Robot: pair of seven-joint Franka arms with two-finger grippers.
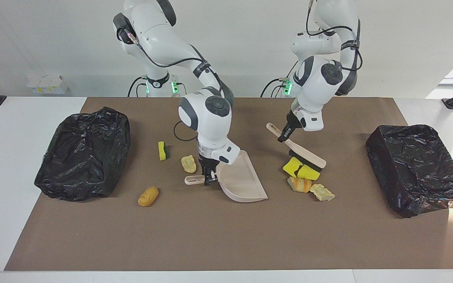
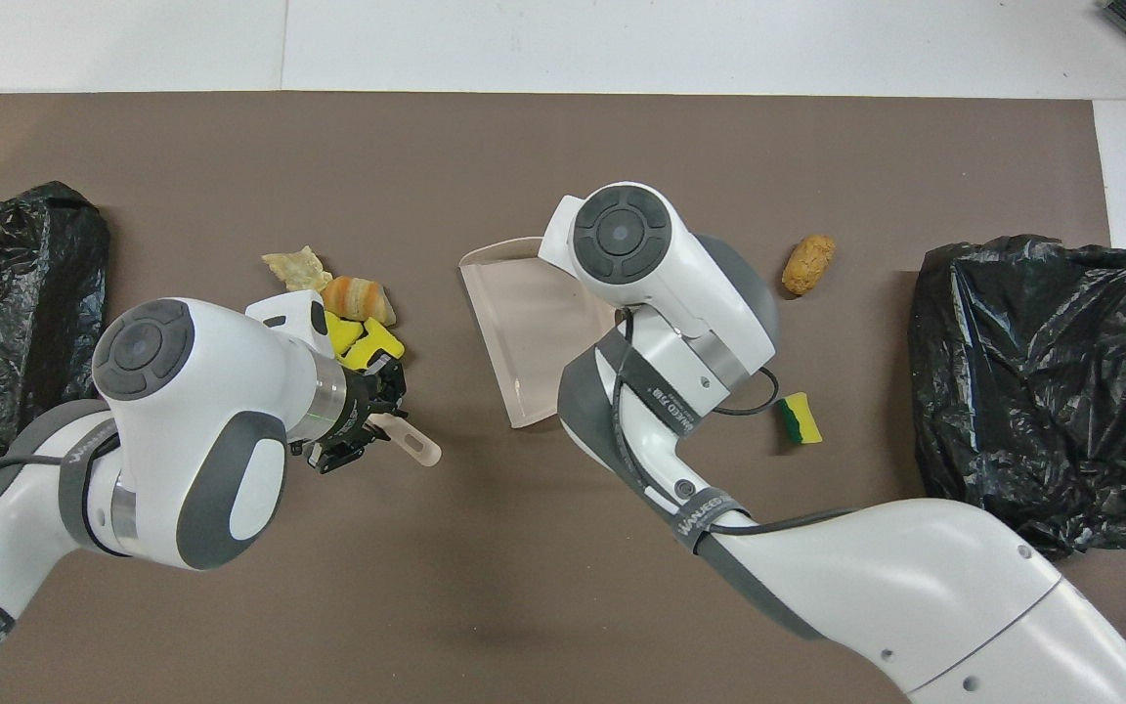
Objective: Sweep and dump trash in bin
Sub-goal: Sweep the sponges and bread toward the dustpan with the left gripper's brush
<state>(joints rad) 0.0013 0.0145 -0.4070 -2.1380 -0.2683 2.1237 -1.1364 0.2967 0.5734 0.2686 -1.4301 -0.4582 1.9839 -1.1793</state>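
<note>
Black bag-lined bin [image 1: 83, 153], green-backed yellow sponge scrap [image 1: 162, 151], right gripper [image 1: 208, 177] clamped on beige plastic dustpan [image 1: 242, 181], left gripper [image 1: 286, 133] clamped on beige black-bristled brush [image 1: 305, 153] against clustered yellow sponge pieces [image 1: 300, 169] and orange bread lump [image 1: 299, 184], second black-lined bin [image 1: 417, 169].

You'll see the brown mat [image 1: 226, 239] covering the table [image 1: 14, 157] (white), with one small white box [image 1: 47, 83] near its edge.

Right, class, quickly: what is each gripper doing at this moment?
Left gripper: shut on the brush handle.
Right gripper: shut on the dustpan handle.
</note>
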